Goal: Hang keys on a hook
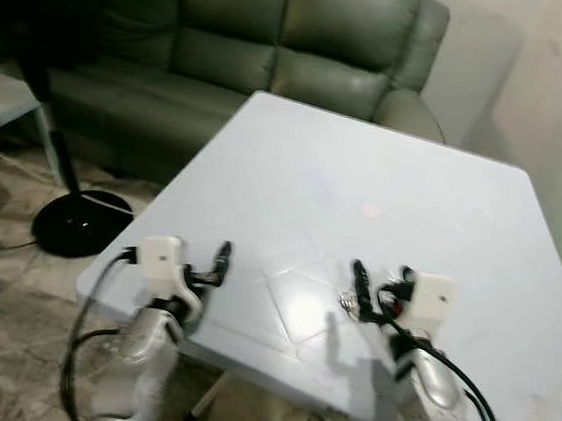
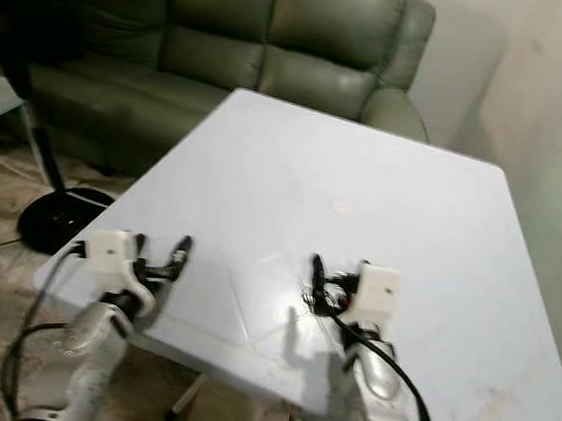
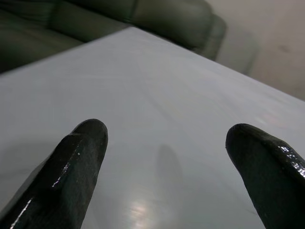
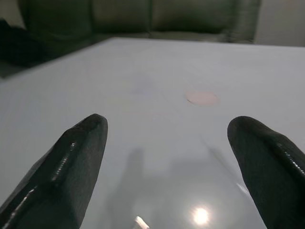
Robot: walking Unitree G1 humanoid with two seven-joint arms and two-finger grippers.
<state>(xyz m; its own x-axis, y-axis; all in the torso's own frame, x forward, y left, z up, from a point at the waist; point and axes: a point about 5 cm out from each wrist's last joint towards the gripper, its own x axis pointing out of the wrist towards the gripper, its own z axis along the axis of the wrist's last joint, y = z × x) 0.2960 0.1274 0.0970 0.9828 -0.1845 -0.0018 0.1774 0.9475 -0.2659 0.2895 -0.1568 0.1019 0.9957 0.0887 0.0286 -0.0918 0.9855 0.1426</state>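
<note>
Keys: a small metallic cluster (image 1: 354, 303) lies on the table, touching or just beside the right gripper's fingers near the table's front edge; too small to make out single keys or a ring.
Table: pale blue-white top (image 1: 385, 181), bare apart from the keys and a faint pinkish spot (image 1: 370, 211) farther back toward the middle.
Right gripper: (image 1: 377, 283) hovers low over the front part of the table, jaws spread wide in the right wrist view, with nothing between them.
Left gripper: (image 1: 217, 265) sits at the table's front-left corner, jaws also spread, holding nothing, pointing across the bare top.
Key relation: the keys lie at the base of the right gripper, on its inner side toward the left arm, and below the fingertips rather than ahead of them; in the right wrist view a small bright bit at the lower edge (image 4: 139, 222) may be part of them, though I cannot be sure.
Nearer arm: the right, clearly; the left is well apart from the keys.
Long axis: cannot tell at this size.
Next move, as a judgement: the right jaws likely need to draw back and tip down to bring the keys between the fingers.
Hook: none can be made out here; a dark green sofa (image 1: 279, 39) and a black stand base (image 1: 79, 221) lie beyond.
</note>
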